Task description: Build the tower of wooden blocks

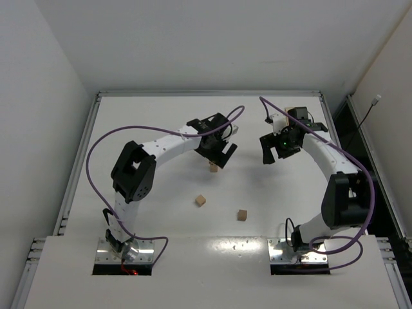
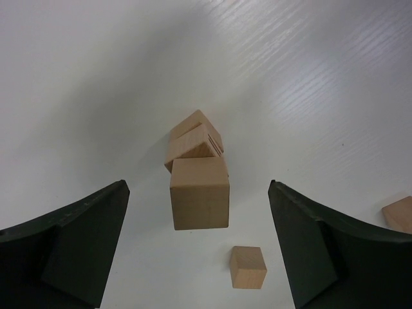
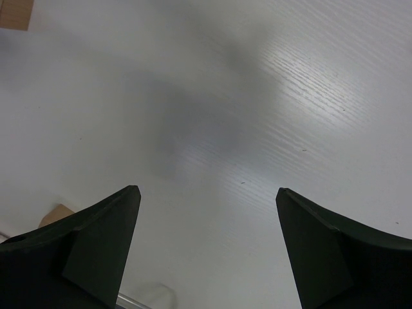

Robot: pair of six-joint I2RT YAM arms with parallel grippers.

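Your L gripper is wide open, holding nothing, jaws either side of the block tower w/o touching, so the stack, approx three high, stands free. R gripper is open & empty too, well apart. A loose block sits just wrist-side of the tower.

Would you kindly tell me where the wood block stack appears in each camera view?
Top external: wood block stack at centre, just below the left gripper.
Left wrist: wood block stack mid-frame, between the open jaws.
Right wrist: cannot be made out.
Shared landmark: the left gripper, either side of the stack.
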